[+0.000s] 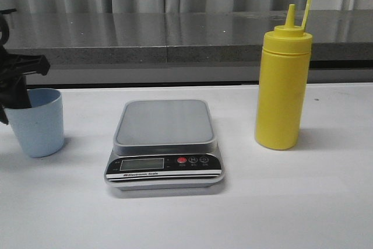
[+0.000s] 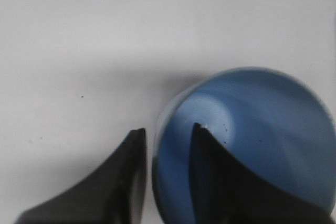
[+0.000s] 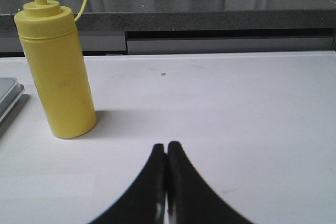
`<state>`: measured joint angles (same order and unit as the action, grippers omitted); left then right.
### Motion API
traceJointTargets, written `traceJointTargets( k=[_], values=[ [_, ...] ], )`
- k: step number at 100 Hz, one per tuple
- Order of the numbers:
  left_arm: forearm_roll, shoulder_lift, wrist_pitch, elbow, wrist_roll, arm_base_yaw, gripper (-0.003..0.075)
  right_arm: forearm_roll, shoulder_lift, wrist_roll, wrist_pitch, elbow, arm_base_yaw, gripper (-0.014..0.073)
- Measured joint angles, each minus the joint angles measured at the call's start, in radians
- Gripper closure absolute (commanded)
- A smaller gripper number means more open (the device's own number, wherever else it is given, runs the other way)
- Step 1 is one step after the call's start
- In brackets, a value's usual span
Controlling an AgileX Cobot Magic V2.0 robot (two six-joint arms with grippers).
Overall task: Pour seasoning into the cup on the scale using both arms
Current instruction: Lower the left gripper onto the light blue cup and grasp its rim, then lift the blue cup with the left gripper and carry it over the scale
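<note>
Left gripper (image 1: pixel 17 94) at the cup (image 1: pixel 38 122), scale (image 1: pixel 164 143) bare, bottle untouched.

Front: cup on the desk (image 1: pixel 303 202) far left of the scale; yellow seasoning (image 1: pixel 282 88) upright to the scale's right, cap off on its strap. Left wrist: gripper (image 2: pixel 168 145) straddles the cup (image 2: pixel 262 135) wall, one finger inside, one outside, a gap showing at the outer finger; can't tell if it's clamped yet. Right wrist: right gripper (image 3: pixel 166 153) fingers pressed together, empty, well above the desk, well apart from the seasoning (image 3: pixel 58 72). Risk: one-wall rim pinch could tilt or drop the light cup on lifting.
</note>
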<state>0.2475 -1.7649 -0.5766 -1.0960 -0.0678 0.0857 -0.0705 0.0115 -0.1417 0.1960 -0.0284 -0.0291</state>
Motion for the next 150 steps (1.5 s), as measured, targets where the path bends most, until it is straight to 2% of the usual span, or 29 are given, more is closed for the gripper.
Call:
traceJointTargets(
  k=[17, 37, 58, 96, 122, 150],
  values=[
    [0.001, 0.000, -0.015, -0.031, 0.000, 0.000, 0.0740, 0.000, 0.000, 0.000, 0.000, 0.000, 0.000, 0.0661],
    [0.000, 0.018, -0.122, -0.121, -0.005, 0.018, 0.0740, 0.000, 0.000, 0.000, 0.000, 0.000, 0.000, 0.0661],
    [-0.002, 0.027, -0.248, -0.279, -0.042, 0.127, 0.0740, 0.000, 0.000, 0.000, 0.000, 0.000, 0.000, 0.0661],
    [-0.100, -0.018, -0.277, -0.473, -0.053, 0.345, 0.0740, 0.000, 0.000, 0.000, 0.000, 0.000, 0.000, 0.0661],
    [-0.176, -0.146, -0.344, -0.567, -0.053, 0.413, 0.0740, 0.000, 0.000, 0.000, 0.000, 0.000, 0.000, 0.0661],
    [-0.195, -0.221, -0.357, -0.614, -0.053, 0.422, 0.0740, 0.000, 0.000, 0.000, 0.000, 0.000, 0.000, 0.0661]
  ],
)
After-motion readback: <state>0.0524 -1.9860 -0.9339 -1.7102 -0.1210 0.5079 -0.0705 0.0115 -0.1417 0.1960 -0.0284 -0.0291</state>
